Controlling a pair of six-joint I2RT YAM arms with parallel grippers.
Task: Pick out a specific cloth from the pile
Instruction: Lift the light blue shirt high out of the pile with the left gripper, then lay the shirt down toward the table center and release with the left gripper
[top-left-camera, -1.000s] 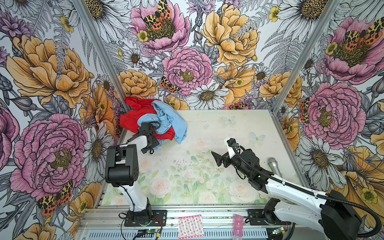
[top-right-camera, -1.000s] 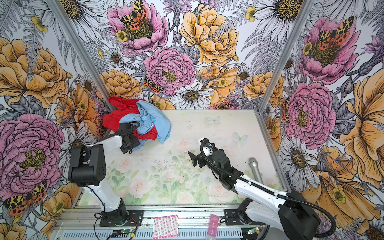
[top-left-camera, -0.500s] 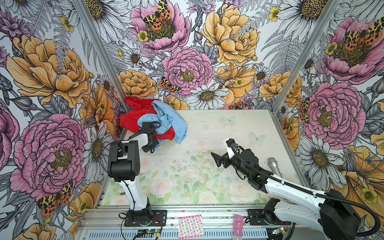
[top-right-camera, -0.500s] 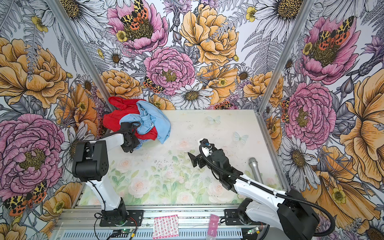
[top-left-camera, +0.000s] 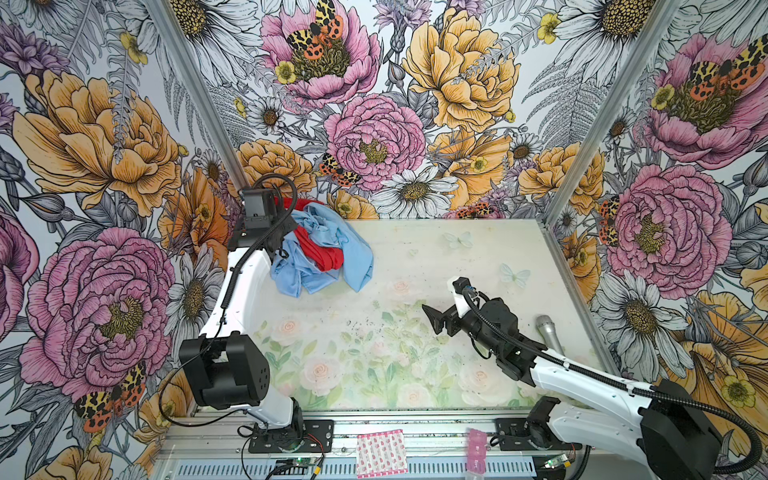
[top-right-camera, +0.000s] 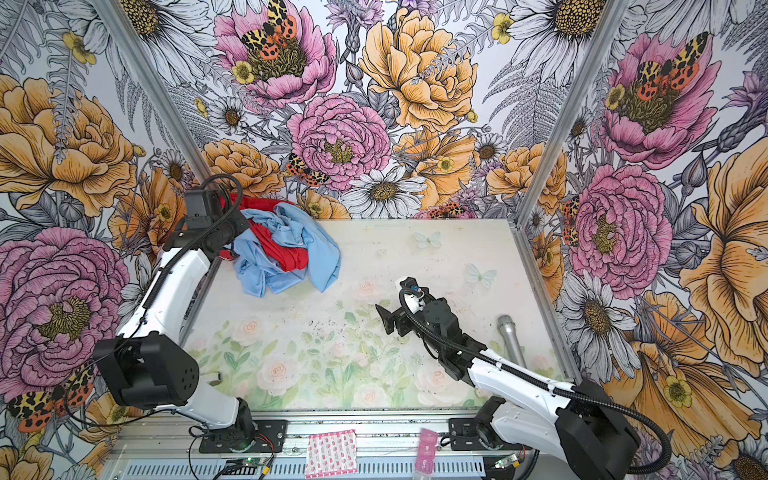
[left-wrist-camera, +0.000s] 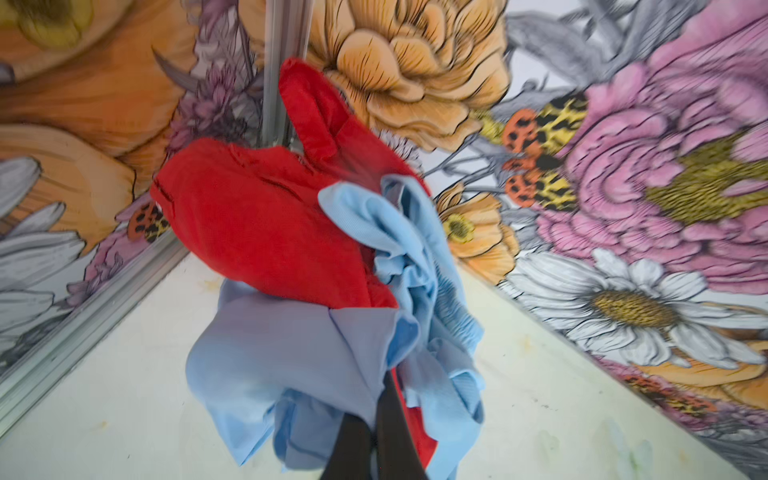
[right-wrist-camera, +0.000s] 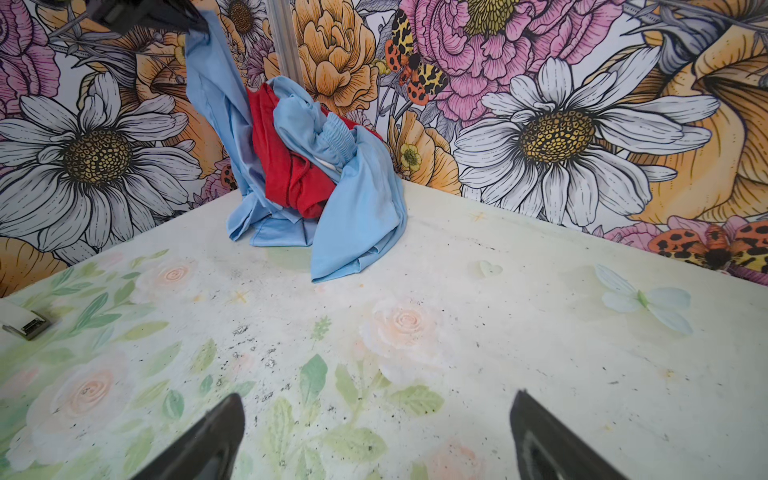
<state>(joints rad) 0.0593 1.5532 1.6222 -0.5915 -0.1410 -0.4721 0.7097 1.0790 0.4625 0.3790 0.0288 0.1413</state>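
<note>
entry: cloth pick. step (est.): grip made, pull-out not yet done.
near: right jaws wide apart, empty, over bare bench, well apart from pile.
far, left rear corner: pile = red garment + sky-blue garment, tangled w/ cloth.
cloth: one end held up above pile, rest trailing down into it. left jaws pressed together on that end; red garment just beside them, can't tell if nipped too.
next (est.): draw up + out twd open bench, slowly, so others slide off.
</note>
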